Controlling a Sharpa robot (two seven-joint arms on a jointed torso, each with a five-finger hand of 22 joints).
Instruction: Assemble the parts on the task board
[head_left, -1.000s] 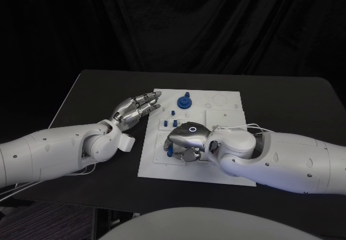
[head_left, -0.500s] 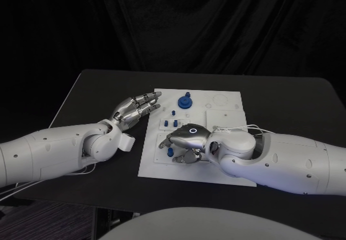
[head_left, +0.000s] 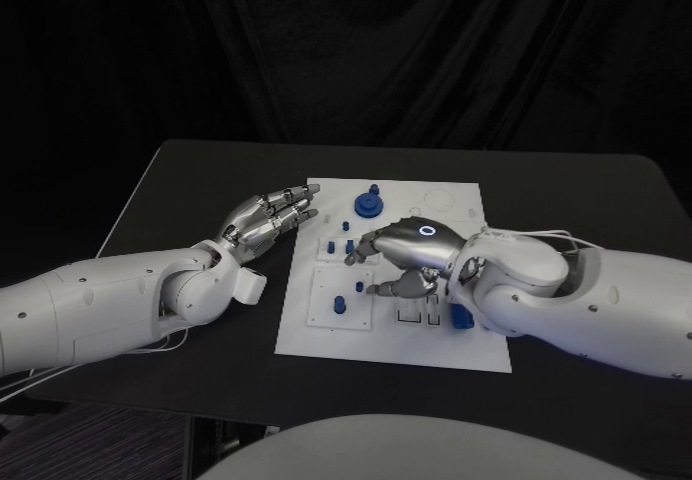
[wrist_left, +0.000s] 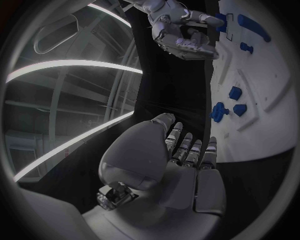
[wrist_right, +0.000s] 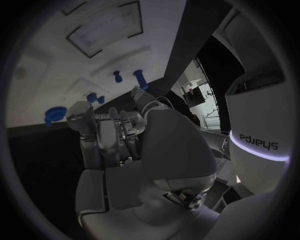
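The white task board (head_left: 433, 345) lies in the middle of the table. A round blue part (head_left: 371, 203) stands near its far edge, two small blue parts (head_left: 340, 245) lie left of centre, a blue peg (head_left: 339, 304) stands at the near left, and a longer blue piece (head_left: 462, 316) lies at the near right. My right hand (head_left: 401, 262) hovers over the board's middle with fingers curled in, and I see nothing in it (wrist_right: 119, 140). My left hand (head_left: 274, 216) is held open with fingers straight, above the table beside the board's left edge (wrist_left: 181, 165).
The black table (head_left: 202, 180) extends around the board. The board (wrist_left: 262, 90) has empty recesses on its far right part (head_left: 447, 205). My right forearm (head_left: 577, 300) lies across the board's near right corner.
My right hand has moved from the board's near left to the right and farther away, uncovering the longer blue piece. The left hand has stayed still.
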